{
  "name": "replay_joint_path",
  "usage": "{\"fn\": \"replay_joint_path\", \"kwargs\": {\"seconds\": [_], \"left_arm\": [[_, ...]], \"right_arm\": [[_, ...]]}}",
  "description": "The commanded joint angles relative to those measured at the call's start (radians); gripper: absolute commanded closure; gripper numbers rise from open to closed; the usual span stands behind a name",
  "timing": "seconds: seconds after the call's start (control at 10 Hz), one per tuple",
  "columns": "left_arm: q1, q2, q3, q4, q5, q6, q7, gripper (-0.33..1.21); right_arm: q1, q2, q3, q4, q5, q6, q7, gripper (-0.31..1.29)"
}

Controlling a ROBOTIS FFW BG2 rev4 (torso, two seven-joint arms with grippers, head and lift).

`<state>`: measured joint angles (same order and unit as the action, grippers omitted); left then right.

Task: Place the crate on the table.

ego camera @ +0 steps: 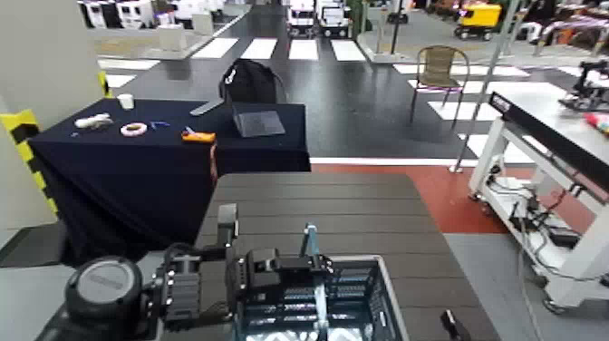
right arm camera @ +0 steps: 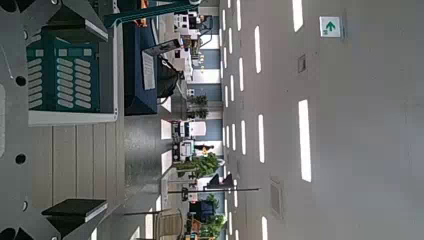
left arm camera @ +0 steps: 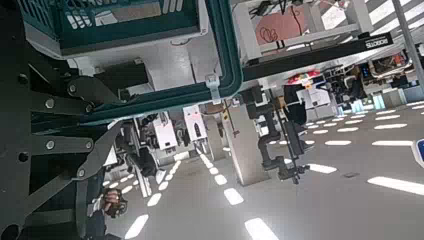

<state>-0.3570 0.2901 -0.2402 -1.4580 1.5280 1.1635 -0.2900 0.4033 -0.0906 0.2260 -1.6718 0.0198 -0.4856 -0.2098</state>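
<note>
The blue lattice crate (ego camera: 355, 301) with a grey rim and an upright teal handle (ego camera: 312, 243) sits at the near end of the dark brown slatted table (ego camera: 317, 204). My left gripper (ego camera: 263, 272) is at the crate's near-left rim, next to the handle, and looks shut on it. The left wrist view shows the crate (left arm camera: 120, 20) and handle (left arm camera: 232, 60) close against the gripper (left arm camera: 70, 110). My right gripper (ego camera: 450, 325) is open, off the crate's right side and apart from it. In the right wrist view the crate (right arm camera: 62, 75) stands on the planks beyond the spread fingers (right arm camera: 75, 210).
A navy-cloth-draped table (ego camera: 136, 172) with small items and a black bag (ego camera: 249, 82) stands beyond the table's far left. A white-framed workbench (ego camera: 553, 118) is on the right. A chair (ego camera: 441, 68) is farther back. The table's far planks are bare.
</note>
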Motion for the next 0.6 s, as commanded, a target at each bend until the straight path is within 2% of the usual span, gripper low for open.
{"fn": "replay_joint_path", "kwargs": {"seconds": [0.1, 0.4, 0.6], "left_arm": [[-0.069, 0.001, -0.034, 0.062, -0.071, -0.012, -0.055, 1.19], [-0.16, -0.011, -0.093, 0.162, -0.167, -0.053, -0.164, 1.19], [-0.226, -0.029, -0.136, 0.235, -0.226, -0.077, -0.222, 1.19]], "right_arm": [[0.0, 0.002, 0.001, 0.0, 0.002, 0.001, 0.0, 0.13], [-0.003, 0.002, 0.004, 0.0, 0.003, 0.001, 0.0, 0.13], [-0.004, 0.002, 0.009, 0.0, 0.002, 0.002, 0.0, 0.13]]}}
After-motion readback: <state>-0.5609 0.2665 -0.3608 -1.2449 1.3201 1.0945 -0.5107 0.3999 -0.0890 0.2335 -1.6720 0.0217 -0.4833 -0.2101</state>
